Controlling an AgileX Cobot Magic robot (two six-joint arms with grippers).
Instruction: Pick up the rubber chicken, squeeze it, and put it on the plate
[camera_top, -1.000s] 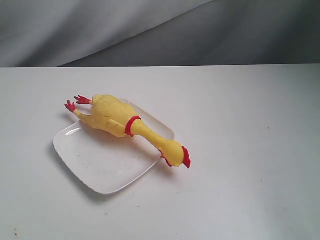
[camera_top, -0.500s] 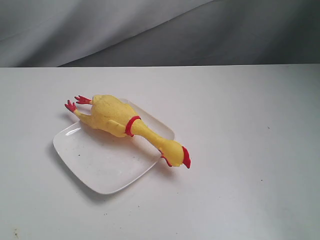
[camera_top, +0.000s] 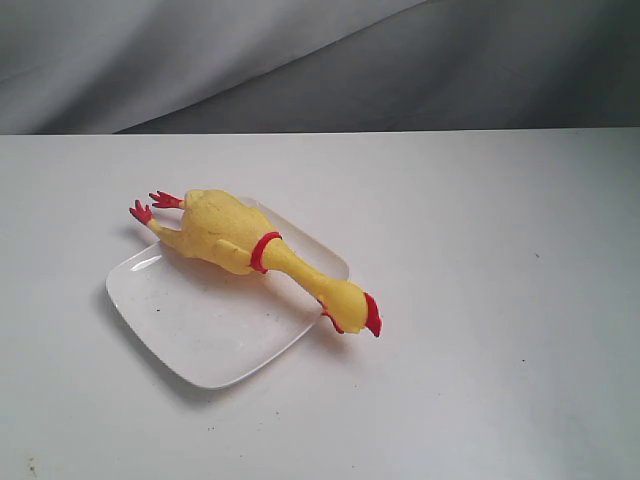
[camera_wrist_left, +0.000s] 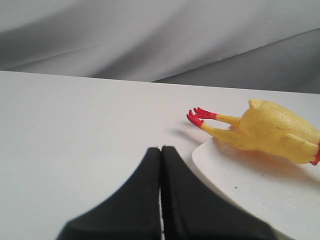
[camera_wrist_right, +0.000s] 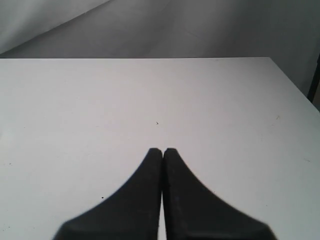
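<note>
The rubber chicken (camera_top: 232, 238) lies slantwise across the white plate (camera_top: 200, 340), its red feet poking past one corner and its head hanging off the opposite edge over the worktop (camera_top: 480, 300). The left hand (camera_wrist_left: 160, 149) is pinched together, holding nothing, near the plate's edge. The right hand (camera_wrist_right: 162, 150), likewise pinched together and empty, sits well above the worktop

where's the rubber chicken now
In the exterior view the rubber chicken lies left of centre across the far edge of the plate, head overhanging onto the table.
</note>
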